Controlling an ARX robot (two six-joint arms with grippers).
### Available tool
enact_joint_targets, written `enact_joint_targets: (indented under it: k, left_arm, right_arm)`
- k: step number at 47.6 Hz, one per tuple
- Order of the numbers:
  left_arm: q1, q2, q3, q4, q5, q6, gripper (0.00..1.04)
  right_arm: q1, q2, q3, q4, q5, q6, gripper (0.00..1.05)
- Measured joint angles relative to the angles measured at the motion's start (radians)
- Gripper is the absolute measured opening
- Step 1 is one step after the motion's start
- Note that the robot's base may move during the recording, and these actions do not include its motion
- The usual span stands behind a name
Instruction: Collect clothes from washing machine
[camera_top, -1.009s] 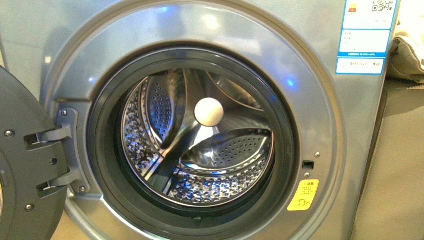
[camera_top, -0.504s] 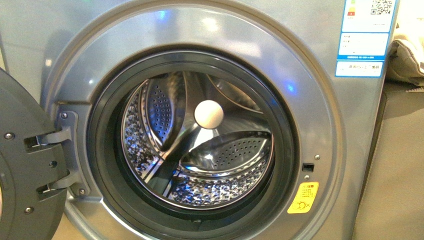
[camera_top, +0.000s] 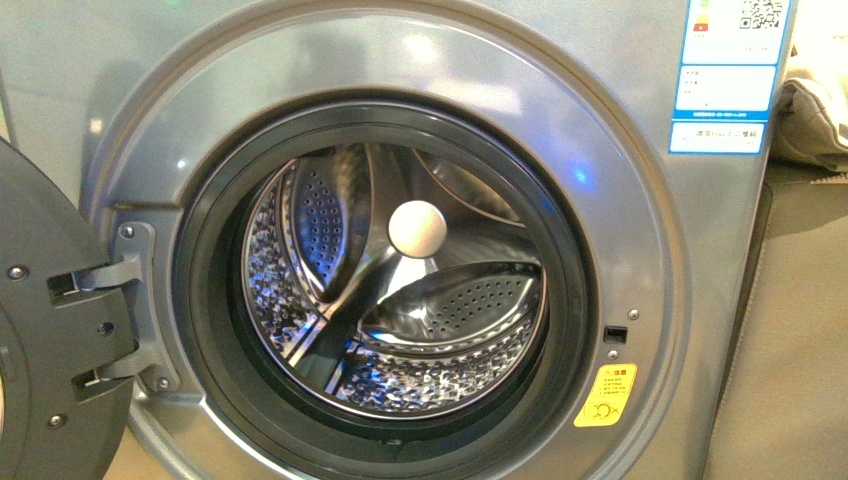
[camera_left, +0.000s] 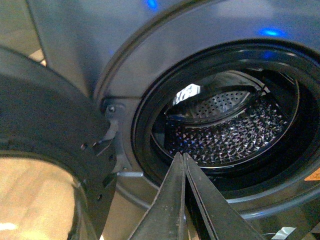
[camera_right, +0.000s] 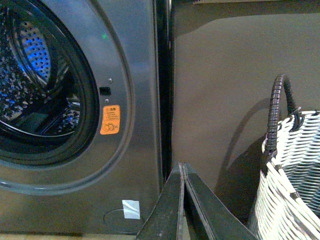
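Note:
The silver-grey washing machine (camera_top: 620, 230) fills the front view, its porthole door (camera_top: 50, 330) swung open to the left. The perforated steel drum (camera_top: 400, 300) shows no clothes; the dark navy garment is out of view in every frame. My left gripper (camera_left: 182, 156) is shut and empty, its tip in front of the lower rim of the drum opening (camera_left: 225, 135). My right gripper (camera_right: 182, 166) is shut and empty, low beside the machine's right front corner (camera_right: 150, 150), apart from it. Neither gripper shows in the front view.
A woven white-grey basket (camera_right: 295, 185) with a dark handle stands right of the machine. A brown wall or panel (camera_right: 225, 75) is behind it. A beige cushion (camera_top: 815, 110) lies at the upper right. An orange sticker (camera_right: 110, 120) marks the machine front.
The front view has shifted slightly: the blue-white label sits a little lower in the frame. Nothing in the drum has moved.

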Motion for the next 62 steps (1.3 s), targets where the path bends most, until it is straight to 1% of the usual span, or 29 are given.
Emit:
enact_joint_targets:
  k: [4,18,22,26,42,62]
  left_arm:
    - [0.047,-0.061,-0.1,0.04,0.03,-0.002,0.04]
    - [0.135,-0.196,-0.31,0.1,0.122,-0.002,0.04]
    - [0.208,-0.237,-0.348,0.103,0.216,-0.002,0.04]
    - [0.238,-0.263,-0.376,0.106,0.225,-0.003,0.04]
    - [0.246,-0.357,-0.459,0.1,0.231,-0.003,0.04]
    - [0.246,-0.479,-0.519,0.038,0.231,-0.002,0.04]
  right_arm:
    - [0.0,0.0,0.0,0.0,0.0,0.0,0.02]
    - [0.0,0.0,0.0,0.0,0.0,0.0,0.02]
    - [0.0,0.0,0.0,0.0,0.0,0.0,0.02]
    - [0.0,0.0,0.0,0.0,0.0,0.0,0.02]
    - [0.0,0.0,0.0,0.0,0.0,0.0,0.02]
    - [0.0,0.0,0.0,0.0,0.0,0.0,0.02]
